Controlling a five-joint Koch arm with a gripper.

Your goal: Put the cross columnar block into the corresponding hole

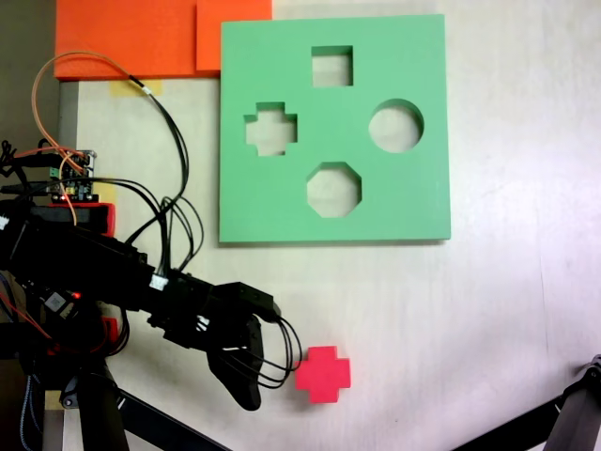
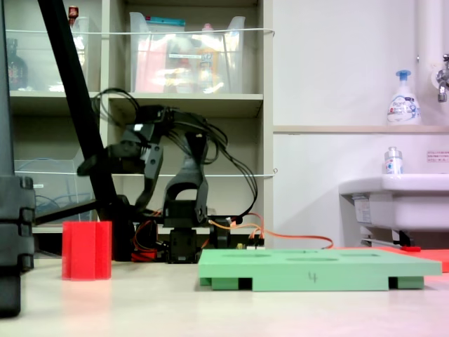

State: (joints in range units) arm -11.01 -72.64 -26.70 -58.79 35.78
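The cross columnar block (image 1: pixel 323 374) is bright red and plus-shaped; it stands upright on the pale table below the green board (image 1: pixel 423 113). The corresponding hole (image 1: pixel 270 129) is the plus-shaped cutout on the board's left side, beside square, round and octagonal cutouts. My black gripper (image 1: pixel 252 395) hangs just left of the block, apart from it, with nothing in it. From the side, the gripper (image 2: pixel 85 167) is raised well above the block (image 2: pixel 85 250), and the board (image 2: pixel 316 270) lies flat to the right. The jaws are open, with a visible gap between them.
Orange foam sheets (image 1: pixel 122 38) lie at the top left, touching the board's corner. A circuit board with wires (image 1: pixel 75 183) sits by the arm's base. A black stand leg (image 1: pixel 563 418) crosses the lower right corner. A sink (image 2: pixel 400 196) stands behind the table.
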